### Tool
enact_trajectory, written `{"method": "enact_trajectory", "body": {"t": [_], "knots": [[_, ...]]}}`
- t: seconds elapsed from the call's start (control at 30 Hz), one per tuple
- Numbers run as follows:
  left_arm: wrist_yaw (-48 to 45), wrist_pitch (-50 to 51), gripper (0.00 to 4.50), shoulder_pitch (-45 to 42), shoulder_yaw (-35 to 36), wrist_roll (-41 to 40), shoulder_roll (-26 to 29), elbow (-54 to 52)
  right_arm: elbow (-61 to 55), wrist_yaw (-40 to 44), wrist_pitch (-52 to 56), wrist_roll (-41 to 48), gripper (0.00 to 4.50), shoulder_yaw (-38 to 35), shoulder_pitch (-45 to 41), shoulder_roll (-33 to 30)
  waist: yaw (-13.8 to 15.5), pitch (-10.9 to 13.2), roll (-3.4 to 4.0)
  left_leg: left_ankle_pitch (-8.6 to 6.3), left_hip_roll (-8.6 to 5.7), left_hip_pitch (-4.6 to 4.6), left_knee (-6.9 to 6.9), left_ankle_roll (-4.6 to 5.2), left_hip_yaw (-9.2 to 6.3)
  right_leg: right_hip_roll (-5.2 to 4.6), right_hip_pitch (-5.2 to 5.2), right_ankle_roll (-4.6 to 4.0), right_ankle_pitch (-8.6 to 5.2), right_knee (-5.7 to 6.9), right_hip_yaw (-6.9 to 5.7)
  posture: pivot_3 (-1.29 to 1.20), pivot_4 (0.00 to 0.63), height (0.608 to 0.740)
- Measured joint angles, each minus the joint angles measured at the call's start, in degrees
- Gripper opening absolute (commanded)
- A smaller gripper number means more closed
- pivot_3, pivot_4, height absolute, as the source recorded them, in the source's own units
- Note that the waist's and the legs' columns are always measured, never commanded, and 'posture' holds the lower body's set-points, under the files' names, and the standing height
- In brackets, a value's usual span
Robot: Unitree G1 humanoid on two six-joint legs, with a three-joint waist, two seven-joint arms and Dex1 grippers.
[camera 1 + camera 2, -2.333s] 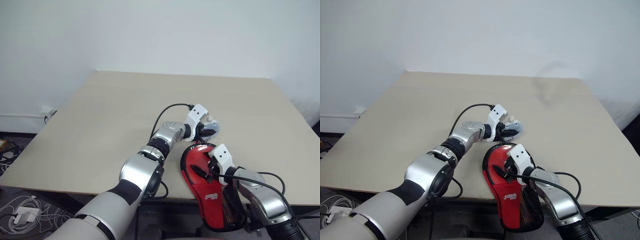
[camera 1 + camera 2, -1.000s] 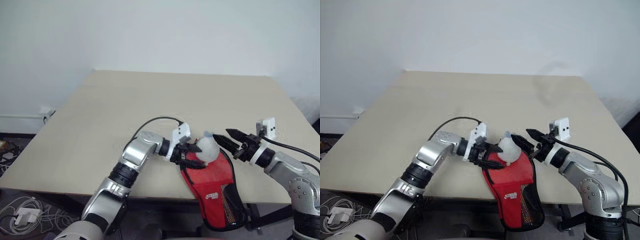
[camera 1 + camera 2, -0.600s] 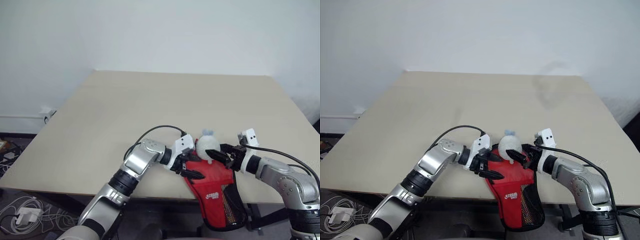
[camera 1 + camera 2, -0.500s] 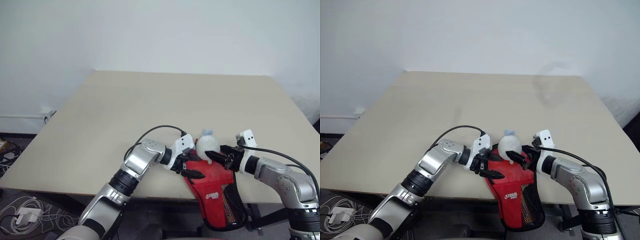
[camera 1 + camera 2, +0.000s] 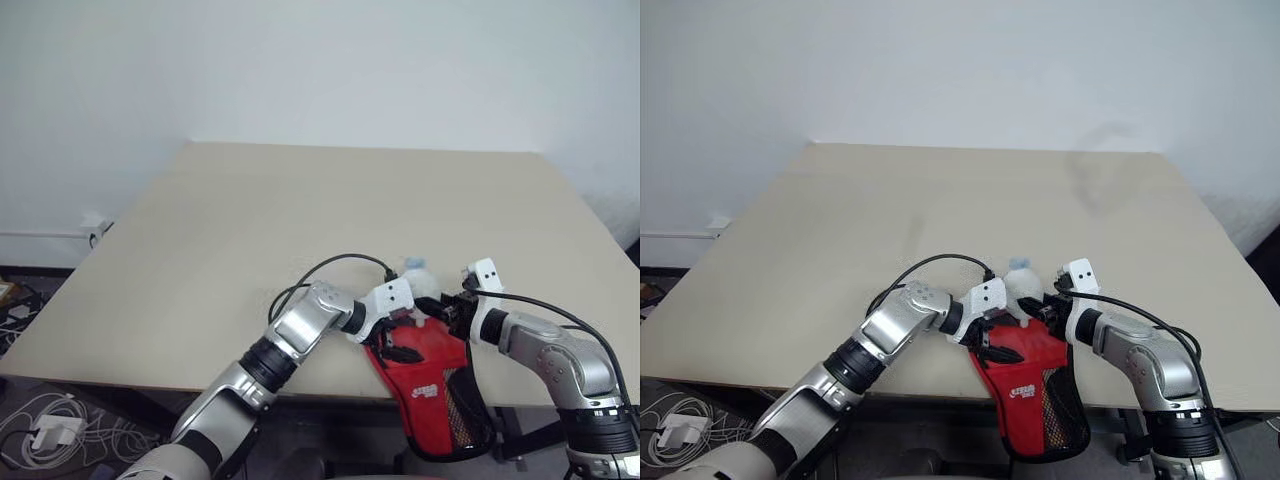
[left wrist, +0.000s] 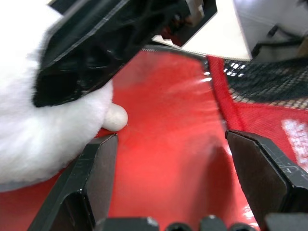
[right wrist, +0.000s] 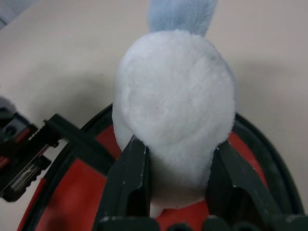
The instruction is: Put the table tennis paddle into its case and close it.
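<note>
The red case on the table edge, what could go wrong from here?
1. The case hangs with its mesh end off the near edge of the table, so a pull could drag it over.
2. The right gripper pinches a soft fluffy ball at the case's top. It may squash and slip out.
3. The open left gripper sits right beside it over the red fabric, so the fingers could collide.

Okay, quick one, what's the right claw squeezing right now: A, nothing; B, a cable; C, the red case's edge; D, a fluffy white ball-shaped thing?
D: in the right wrist view the right claw has a finger on each side of the white fluffy ball, pressed into its fur, above the red case.
</note>
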Motion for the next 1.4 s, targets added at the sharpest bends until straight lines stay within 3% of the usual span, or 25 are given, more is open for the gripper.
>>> {"method": "enact_trajectory", "body": {"t": [0.1, 0.3, 0.37, 0.83, 1.0, 1.27, 1.4], "knots": [[0.33, -0.53, 3.79, -0.28, -0.96, 1.02, 0.0, -0.02, 1.98, -1.14, -1.19, -1.24, 1.55, -0.81, -0.98, 0.62, 0.08, -0.01, 0.0, -0.01, 0.0, 0.13, -0.01, 0.01, 0.0, 0.0, 0.13, 0.0, 0.0, -0.03, 0.0, 0.0, 0.0, 0.716], [0.34, -0.45, 3.79, -0.72, -1.38, 1.22, 0.01, 0.13, 3.61, -1.98, -2.42, -1.98, 0.35, -1.53, -2.09, 0.74, 0.15, -0.02, 0.0, -0.01, 0.0, 0.21, -0.02, 0.02, 0.01, 0.0, 0.18, 0.0, 0.0, -0.03, 0.02, 0.0, 0.0, 0.716], [0.37, -0.45, 3.79, -0.79, -1.46, 1.23, 0.01, 0.17, 3.61, -1.93, -2.5, -1.97, 0.13, -1.53, -2.08, 0.63, 0.18, -0.02, 0.0, -0.01, 0.0, 0.22, -0.02, 0.02, 0.01, 0.0, 0.2, 0.0, 0.0, -0.03, 0.02, 0.0, 0.0, 0.716], [0.85, 0.68, 3.79, -0.83, -1.43, 1.21, -0.69, 0.16, 7.69, -0.27, -1.35, -1.91, 0.12, -8.11, -2.64, -7.82, 0.38, -0.03, 0.03, -0.04, -0.03, 0.25, -0.02, 0.08, 0.03, -0.06, 0.27, 0.01, -0.01, -0.08, 0.01, 0.0, 0.0, 0.716], [0.99, 0.71, 3.79, -0.96, -1.39, 1.2, -1.49, 0.78, 8.36, 3.63, 0.25, -1.26, 0.12, -8.54, -1.43, -13.94, 0.78, -0.05, 0.07, -0.05, -0.11, 0.23, -0.01, 0.2, 0.02, -0.15, 0.32, 0.02, -0.01, -0.13, -0.02, 0.0, 0.0, 0.716], [1.05, 0.43, 3.79, -1.28, -1.39, 1.19, -3.07, 2.4, 1.46, 19.89, 1.75, 1.07, 0.09, -12.95, 13.39, -31.06, 2.04, -0.06, 0.09, -0.28, -0.09, 0.27, 0.14, 0.59, 0.1, -0.16, 0.46, 0.09, -0.04, -0.19, -0.01, 0.0, 0.0, 0.716], [1.54, -0.06, 3.79, -1.2, -1.48, 1.22, -3.76, 3.42, -2.3, 25.55, 1.84, 1.77, 0.08, -16.9, 20.71, -33.95, 2.28, 0.0, -0.03, -0.47, -0.08, 0.72, 0.15, 0.86, 0.06, -0.21, 0.97, 0.24, -0.14, -0.25, -0.07, 0.0, 0.0, 0.716]]}}
